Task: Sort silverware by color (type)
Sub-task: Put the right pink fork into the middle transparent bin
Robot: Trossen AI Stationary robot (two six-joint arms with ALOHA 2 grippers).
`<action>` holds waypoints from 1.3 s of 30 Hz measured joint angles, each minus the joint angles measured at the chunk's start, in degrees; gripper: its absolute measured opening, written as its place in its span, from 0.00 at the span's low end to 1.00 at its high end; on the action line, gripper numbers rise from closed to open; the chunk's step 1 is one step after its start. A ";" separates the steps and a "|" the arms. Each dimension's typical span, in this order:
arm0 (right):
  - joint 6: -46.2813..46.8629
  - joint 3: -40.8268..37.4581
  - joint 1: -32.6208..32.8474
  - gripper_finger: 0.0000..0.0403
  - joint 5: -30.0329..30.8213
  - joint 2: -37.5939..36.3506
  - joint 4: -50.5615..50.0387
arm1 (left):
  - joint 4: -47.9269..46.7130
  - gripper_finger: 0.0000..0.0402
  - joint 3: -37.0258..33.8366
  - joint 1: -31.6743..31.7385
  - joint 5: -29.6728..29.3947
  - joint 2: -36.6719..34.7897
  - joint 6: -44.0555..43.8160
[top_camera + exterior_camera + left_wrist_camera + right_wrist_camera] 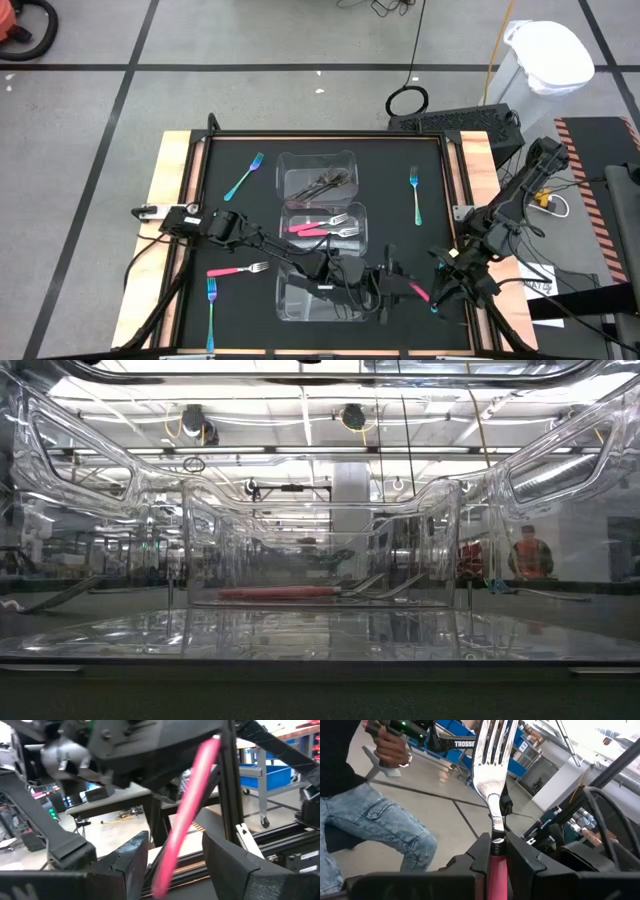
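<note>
At the lower right of the high view, the right pincer [496, 851] grips a pink-handled fork [495, 780], tines up, while the left pincer [172, 857] stands open around its handle.

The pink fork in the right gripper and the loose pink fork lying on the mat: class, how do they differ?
The held pink fork is clamped in the right gripper, raised off the mat; the loose pink fork lies flat by the lowest clear container, untouched. The held one sits right of the containers, the loose one left. Both have pink handles and silver tines.
</note>
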 joint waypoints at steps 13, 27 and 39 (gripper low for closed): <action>0.89 0.01 -0.23 0.09 -0.13 -0.02 -0.10 | -1.68 0.11 0.01 0.00 0.93 0.00 0.71; 7.88 -0.03 0.42 0.47 18.53 -2.05 -5.29 | -3.54 0.07 0.02 -0.30 -3.42 -2.99 2.43; 0.93 -0.01 0.32 0.69 35.48 -8.13 -8.32 | -24.58 0.07 0.11 -2.98 -19.04 -14.69 6.62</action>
